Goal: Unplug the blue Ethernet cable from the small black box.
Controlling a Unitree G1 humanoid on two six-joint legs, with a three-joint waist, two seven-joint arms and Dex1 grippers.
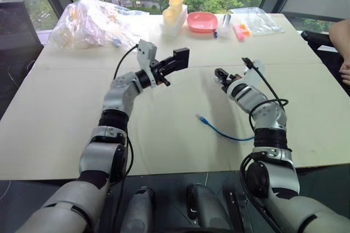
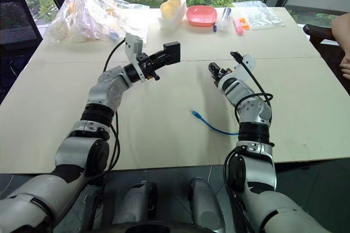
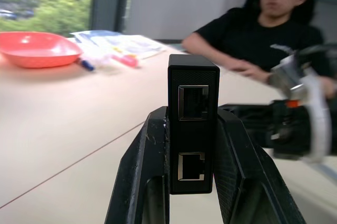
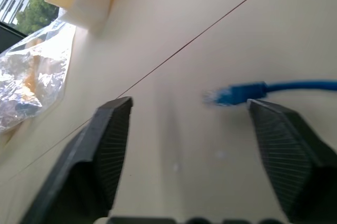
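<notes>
We are working over the table (image 1: 65,134), where the unplugging looks done. Our left gripper (image 1: 174,61) is clamping the small black box (image 1: 181,57) in the air above the table's middle, both ports showing empty. Our right gripper (image 1: 219,76) is hovering with jaws spread wide, empty. The blue Ethernet cable (image 1: 221,130) is lying loose toward the near edge, so nothing seems left.

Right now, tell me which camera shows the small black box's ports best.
The left wrist view: the small black box faces the camera between the left pincer's fingers, both ports empty. The left and right eye views show the box only side-on, held above the table; its ports are hidden there.
</notes>
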